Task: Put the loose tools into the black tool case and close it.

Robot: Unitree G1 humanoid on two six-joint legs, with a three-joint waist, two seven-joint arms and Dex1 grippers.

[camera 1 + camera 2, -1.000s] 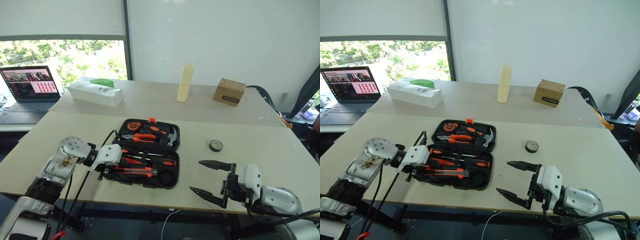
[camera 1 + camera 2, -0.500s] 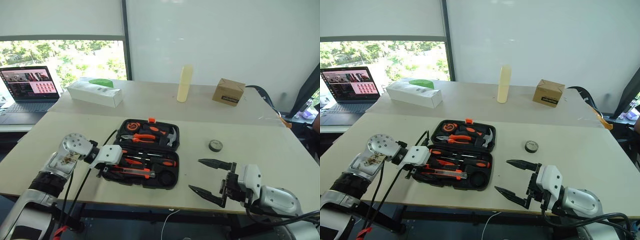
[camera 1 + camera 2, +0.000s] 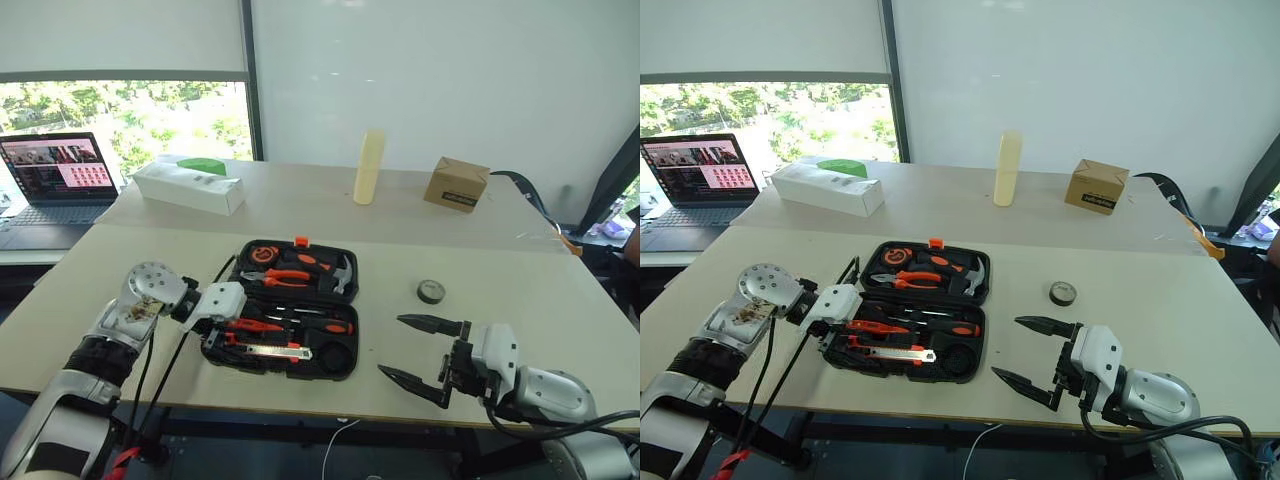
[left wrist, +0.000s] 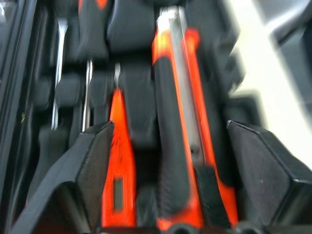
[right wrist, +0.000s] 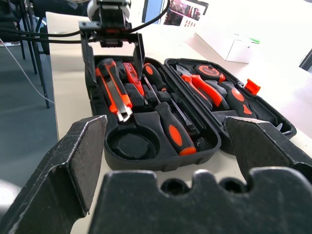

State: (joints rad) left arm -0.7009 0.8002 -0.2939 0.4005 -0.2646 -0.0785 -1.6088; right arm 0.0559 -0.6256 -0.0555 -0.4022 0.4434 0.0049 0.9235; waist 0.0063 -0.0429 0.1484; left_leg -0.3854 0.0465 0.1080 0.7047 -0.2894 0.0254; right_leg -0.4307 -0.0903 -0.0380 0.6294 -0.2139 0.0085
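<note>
The black tool case [image 3: 290, 309] lies open on the near table [image 3: 560, 320], its lid half on the far side and its tray half toward the near edge, with an orange latch [image 3: 303, 241] on the far rim. In the lid half sit a round tape measure [image 3: 266, 253], orange-handled pliers [image 3: 281, 275] and a small steel hammer [image 3: 343, 273]. In the tray half a long orange-and-black screwdriver [image 3: 318, 325] lies across the far slots, a slim orange tester screwdriver [image 3: 252, 325] sits just nearer, and the black-orange utility knife [image 3: 270, 349] lies along the near edge; the round recess [image 3: 334, 355] at the tray's right end holds nothing. The small black tape roll [image 3: 431, 291] rests on the table to the right of the case, well apart from it. The left gripper [image 5: 113, 51] is poised over the left end of the tray, its two black fingers spread to either side of the knife and tester handles and grasping neither, as the left wrist view shows. The right gripper [image 3: 418, 351] hangs over the near table to the right of the case, fingers wide apart and empty. On the far table stand a white oblong box [image 3: 190, 186], a pale yellow bottle [image 3: 369, 166] and a small cardboard box [image 3: 457, 184], with an open laptop [image 3: 58, 170] at far left.
</note>
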